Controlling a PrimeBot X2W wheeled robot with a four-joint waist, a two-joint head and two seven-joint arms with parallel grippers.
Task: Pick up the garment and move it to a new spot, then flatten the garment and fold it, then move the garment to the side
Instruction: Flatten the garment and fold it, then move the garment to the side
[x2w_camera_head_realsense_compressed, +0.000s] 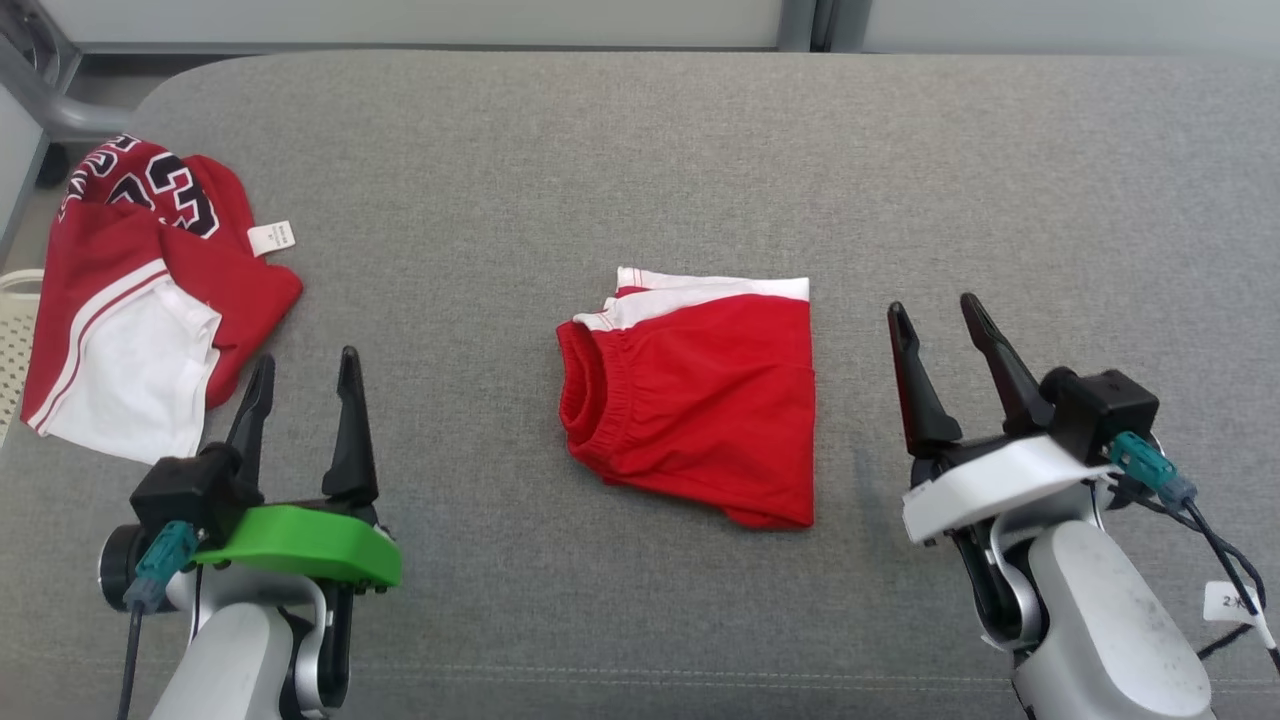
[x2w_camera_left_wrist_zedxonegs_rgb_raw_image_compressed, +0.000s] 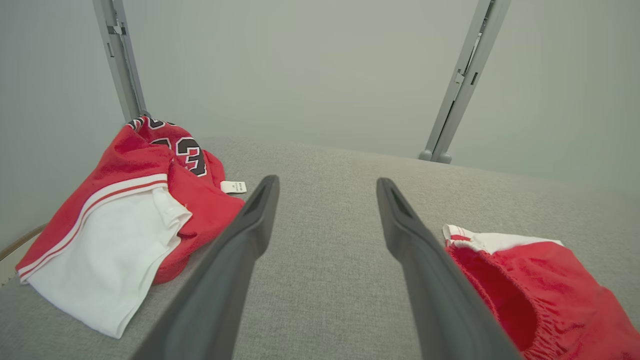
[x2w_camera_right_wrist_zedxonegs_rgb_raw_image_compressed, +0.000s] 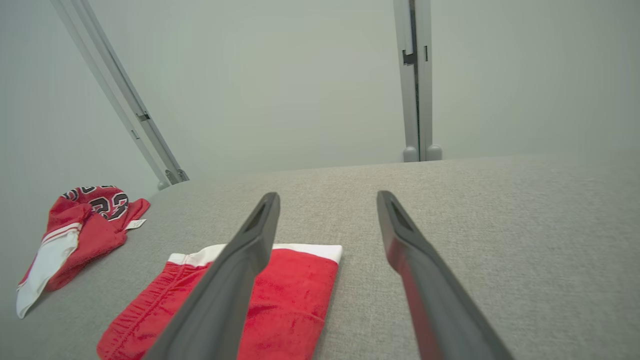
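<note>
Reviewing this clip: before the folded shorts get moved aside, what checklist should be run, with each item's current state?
1. Red shorts folded compactly, lying flat on the grey cushion: ok.
2. Left end effector open, holding nothing: ok.
3. Right end effector open, clear of the shorts: ok.
4. Landing spot at the side: ok on the right; the red jersey occupies the left.
5. Underside layers neat: cannot tell.

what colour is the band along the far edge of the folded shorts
White, on the red folded shorts; clearest in the head view.
</note>
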